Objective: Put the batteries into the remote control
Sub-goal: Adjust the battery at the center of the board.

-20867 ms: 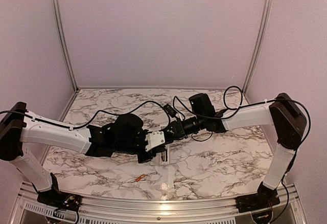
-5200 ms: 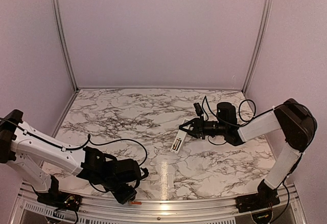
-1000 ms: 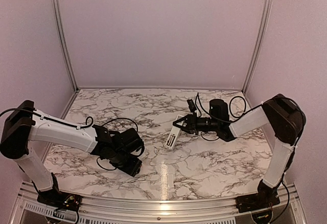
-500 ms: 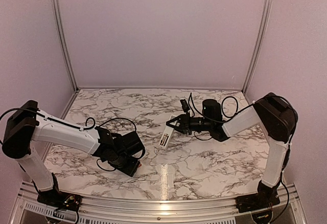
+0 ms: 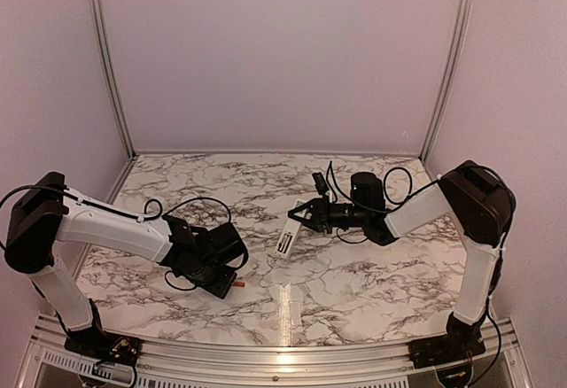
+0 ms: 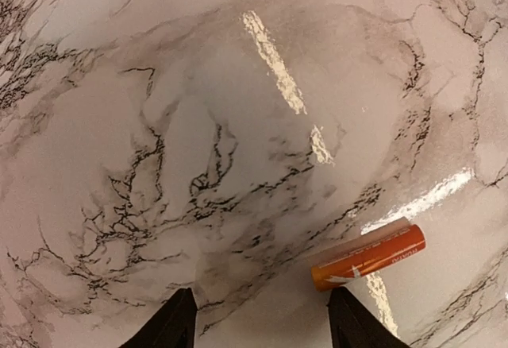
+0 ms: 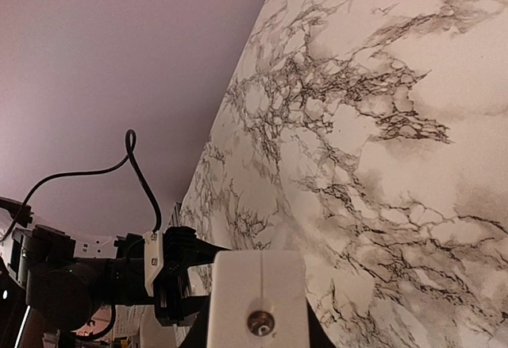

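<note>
One orange battery [image 6: 369, 257] lies on the marble table [image 6: 238, 125], its near end just beyond my left gripper's right fingertip [image 6: 355, 326]. My left gripper [image 6: 266, 334] is open and holds nothing. From above, the battery [image 5: 237, 283] shows as a small orange spot at the left gripper [image 5: 228, 282], near the table's front. My right gripper [image 5: 303, 214] is shut on the white remote control [image 5: 285, 236], which slants down to the left above the table's middle. In the right wrist view the remote control [image 7: 258, 296] points away, end on, between the jaws.
The left arm [image 7: 119, 276] with its looping black cable [image 7: 141, 181] shows beyond the remote in the right wrist view. Bright glare streaks [image 6: 274, 62] cross the table. A metal rail [image 5: 283, 353] runs along the front edge, and lilac walls close the other sides.
My right gripper has carried the remote control a little left towards the middle. My left gripper has shifted slightly away from the front edge, and the battery now shows beside it.
</note>
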Available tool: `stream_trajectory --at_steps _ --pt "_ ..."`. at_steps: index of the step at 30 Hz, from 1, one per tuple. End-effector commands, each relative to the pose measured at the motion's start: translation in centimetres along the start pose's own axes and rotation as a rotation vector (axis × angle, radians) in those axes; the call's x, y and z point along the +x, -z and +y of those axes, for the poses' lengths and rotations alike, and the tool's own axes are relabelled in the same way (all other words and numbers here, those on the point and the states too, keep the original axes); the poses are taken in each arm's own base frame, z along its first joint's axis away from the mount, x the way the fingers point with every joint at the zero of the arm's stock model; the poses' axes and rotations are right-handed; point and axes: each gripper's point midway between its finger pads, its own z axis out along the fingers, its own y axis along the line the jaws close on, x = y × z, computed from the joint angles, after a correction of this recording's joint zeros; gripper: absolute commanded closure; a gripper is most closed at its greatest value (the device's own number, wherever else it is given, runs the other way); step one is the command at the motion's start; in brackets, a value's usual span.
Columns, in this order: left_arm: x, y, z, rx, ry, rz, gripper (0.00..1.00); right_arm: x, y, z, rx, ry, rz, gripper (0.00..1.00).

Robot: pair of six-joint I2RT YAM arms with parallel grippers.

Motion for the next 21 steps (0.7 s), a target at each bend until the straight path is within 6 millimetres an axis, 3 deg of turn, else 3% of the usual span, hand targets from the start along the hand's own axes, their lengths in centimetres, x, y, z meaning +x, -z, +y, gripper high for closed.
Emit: stream_trajectory --at_steps 1,4,12,17,21 --pt "1.3 -1.0 4.2 -0.166 -0.038 0.048 0.41 -0.5 -0.6 0.8 -0.036 0.026 -0.008 1.00" --pt "0.8 -1.4 4.3 -0.164 -0.032 0.040 0.42 -0.5 -0.5 0.8 -0.033 0.029 -0.008 1.00" --pt "-0.9 -1.9 2.2 -0.070 -0.033 0.006 0.42 -0.3 0.0 0.2 -0.026 0.019 -0.010 1.00" --pt "-0.1 -1.8 3.2 -0.102 -0.019 0.034 0.42 -0.5 0.3 0.1 -0.019 0.019 -0.016 1.00" --pt "1.8 -1.0 3.9 -0.089 0.016 0.073 0.43 -0.5 0.4 0.1 -0.020 0.020 -0.016 1.00"
